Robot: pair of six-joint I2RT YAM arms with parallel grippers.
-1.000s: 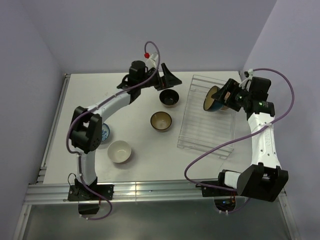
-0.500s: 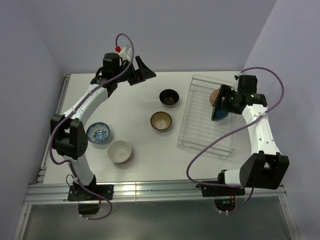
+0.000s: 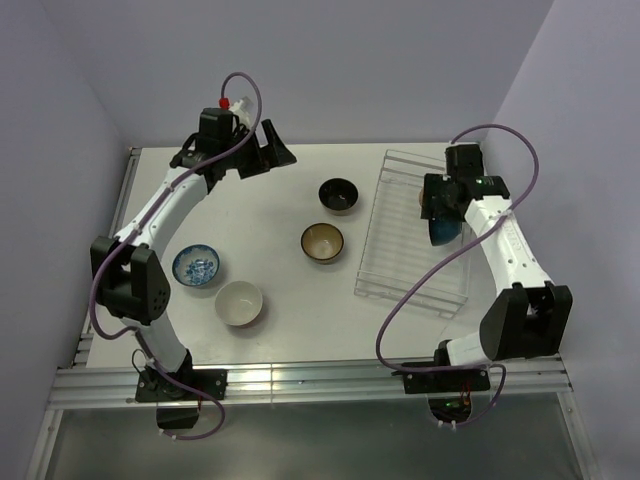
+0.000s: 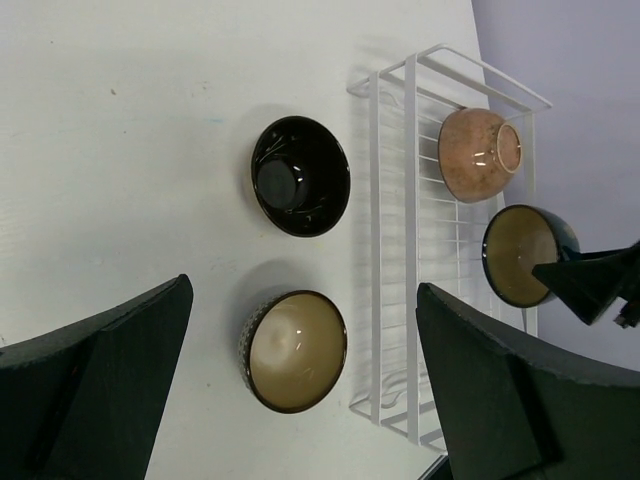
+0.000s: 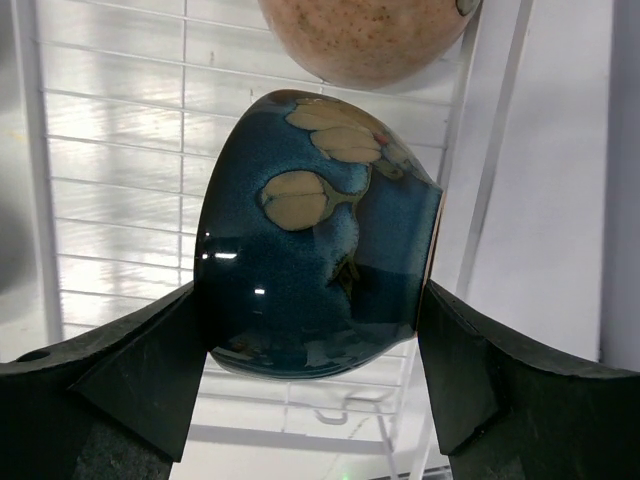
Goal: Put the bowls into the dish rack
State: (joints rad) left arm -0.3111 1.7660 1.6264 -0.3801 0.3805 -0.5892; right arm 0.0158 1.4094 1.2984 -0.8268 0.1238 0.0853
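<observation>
- Four bowls (image 3: 323,243) sit on the table (image 3: 290,205), centre-left.
- One rack (image 3: 410,265) at right holds one speckled bowl (image 4: 470,155).
- Right claw (image 3: 441,218) grips one blue bowl (image 5: 320,270); left claw (image 3: 268,152) gapes empty.

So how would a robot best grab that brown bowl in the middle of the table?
Probably by the rim of the brown bowl, coming from above: it sits upright, mouth open, so one finger fits inside the wall, one outside.
</observation>
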